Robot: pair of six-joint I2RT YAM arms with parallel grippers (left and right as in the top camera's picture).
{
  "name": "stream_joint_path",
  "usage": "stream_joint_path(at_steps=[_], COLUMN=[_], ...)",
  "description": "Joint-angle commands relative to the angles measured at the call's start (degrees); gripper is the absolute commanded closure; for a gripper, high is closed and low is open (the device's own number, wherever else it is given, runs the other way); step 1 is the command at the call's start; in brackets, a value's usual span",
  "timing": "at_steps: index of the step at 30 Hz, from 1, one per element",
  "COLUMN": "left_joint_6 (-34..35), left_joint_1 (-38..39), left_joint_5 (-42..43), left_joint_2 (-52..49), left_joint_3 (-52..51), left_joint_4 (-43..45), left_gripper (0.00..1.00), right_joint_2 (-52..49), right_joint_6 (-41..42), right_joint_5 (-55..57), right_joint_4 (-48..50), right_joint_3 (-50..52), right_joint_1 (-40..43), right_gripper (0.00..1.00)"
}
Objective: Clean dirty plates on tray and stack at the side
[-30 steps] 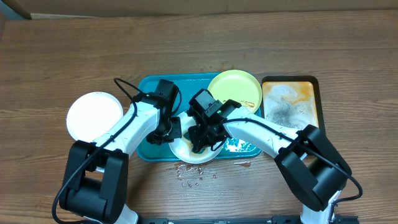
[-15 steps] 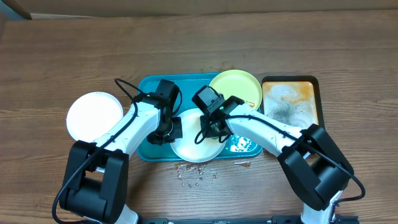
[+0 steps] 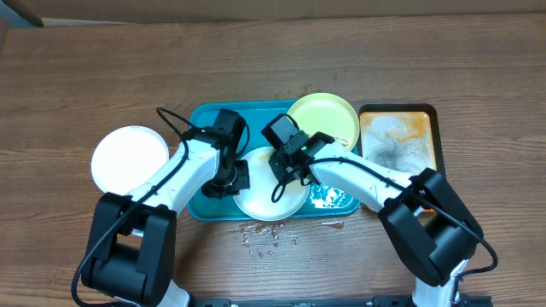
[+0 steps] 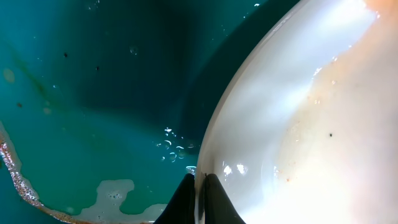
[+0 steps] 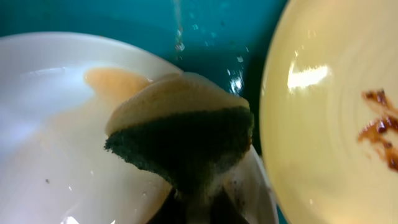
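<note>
A white plate lies at the front of the teal tray, wet with a faint orange film. My left gripper is shut on this plate's left rim, one finger on each side. My right gripper is shut on a yellow sponge with a dark green scrubbing face, held over the plate's upper right part. A pale yellow-green plate with brown sauce smears rests on the tray's back right corner. Another white plate lies on the table left of the tray.
A narrow orange tray, soapy and stained, sits to the right of the teal one. Water drops and crumbs spot the table in front of the tray. Foam pools along the tray's edge.
The right gripper has drawn the sponge from the plate's front toward its upper right, uncovering most of the plate. The left arm has stayed on the rim.
</note>
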State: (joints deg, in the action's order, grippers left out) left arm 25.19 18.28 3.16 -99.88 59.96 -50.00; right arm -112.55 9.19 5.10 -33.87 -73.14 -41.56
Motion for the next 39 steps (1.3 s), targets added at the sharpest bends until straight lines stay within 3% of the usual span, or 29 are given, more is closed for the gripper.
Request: stream_joint_path(at_steps=[1,5,10,21,27,39], left_joint_6=[-0.3,-0.3,-0.3,-0.3,-0.3,-0.3], left_joint_1=[0.1,0.1,0.1,0.1,0.1,0.1], left_joint_5=[-1.8,-1.8,-1.8,-1.8,-1.8,-1.8], left_joint_2=[-0.5,-0.5,-0.5,-0.5,-0.5,-0.5], left_joint_3=[-1.1,-1.1,-1.1,-1.1,-1.1,-1.1], left_joint_4=[-0.8,-0.8,-0.9,-1.2,-1.2,-1.2], left_gripper=[0.96,0.96,0.96,0.96,0.96,0.96], right_joint_2=[-1.6,-1.6,-1.6,-1.6,-1.0,12.5], right_joint_6=[2.6,6.1,9.1,9.1,9.0,13.0], right_joint_5=[-2.0,-5.4,-7.9,-9.8,-9.7,-3.3], right_joint_4=[3.3,7.1,7.5,-11.9,-16.6,-16.1], right_joint_3=[0.4,0.4,0.4,0.4,0.0,-4.2], right_joint_1=[0.8,0.8,0.8,0.8,0.8,1.2], right_gripper=[0.85,0.85,0.96,0.96,0.96,0.96])
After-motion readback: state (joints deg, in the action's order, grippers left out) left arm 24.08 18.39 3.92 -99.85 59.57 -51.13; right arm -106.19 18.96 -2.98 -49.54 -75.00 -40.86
